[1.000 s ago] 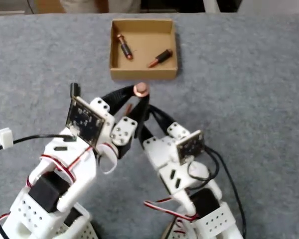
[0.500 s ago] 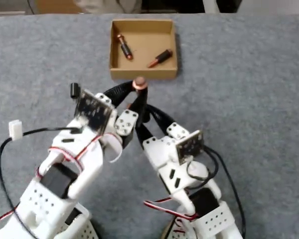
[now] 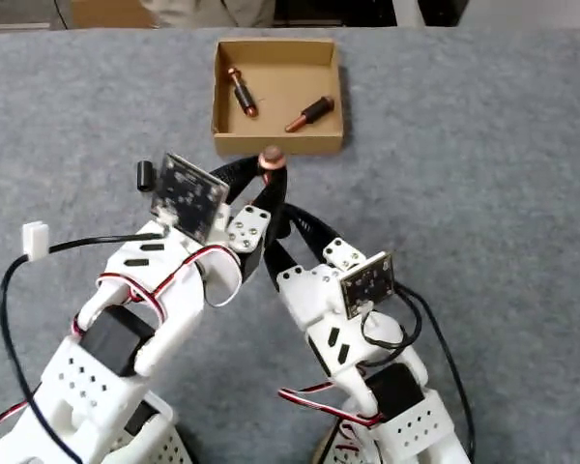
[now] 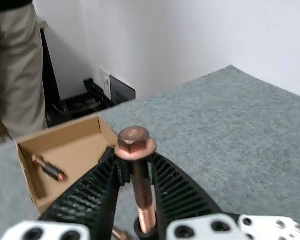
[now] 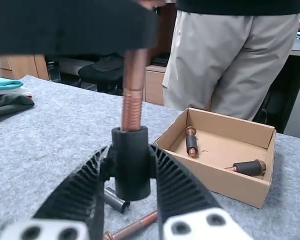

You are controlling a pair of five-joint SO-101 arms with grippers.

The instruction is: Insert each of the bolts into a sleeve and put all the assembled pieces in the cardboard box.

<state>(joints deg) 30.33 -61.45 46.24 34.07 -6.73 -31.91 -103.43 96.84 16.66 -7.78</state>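
**Hold.** The left gripper (image 4: 135, 161) carries the bolt (image 4: 141, 187) upright, head up. Its jaws pinch the plain shank just under the head, which leaves the threaded end free and pointing down. The right gripper (image 5: 131, 152) sits below. Its jaws clamp the sleeve (image 5: 132, 167) from both sides with the bore facing up to receive the thread. The thread tip stands in the mouth of the sleeve and most of the shank is above it. Insertion appears begun but not seated.

**Position.** Both grippers meet in the air just in front of the box (image 3: 275, 143). This probably keeps the transfer short once the two parts are joined.

**Materials.**
- Bolt: copper-coloured metal, with a flanged hex head, a smooth shank and a fine thread on the lower part.
- Sleeve: a matte black, thick-walled cylinder.
- Jaws: black ribbed plastic, tapering to the tips.
- Box: plain brown cardboard, square and open-topped with low walls.
- Table (image 3: 483, 174): a grey, felt-like cover.

**Stock.** Two assembled pieces (image 3: 242, 89) (image 3: 309, 113) lie flat in the box, apart from each other. A spare sleeve (image 5: 115, 200) and a spare bolt (image 5: 132, 227) lie on the table under the grippers, near each other, so one more pair appears to remain.
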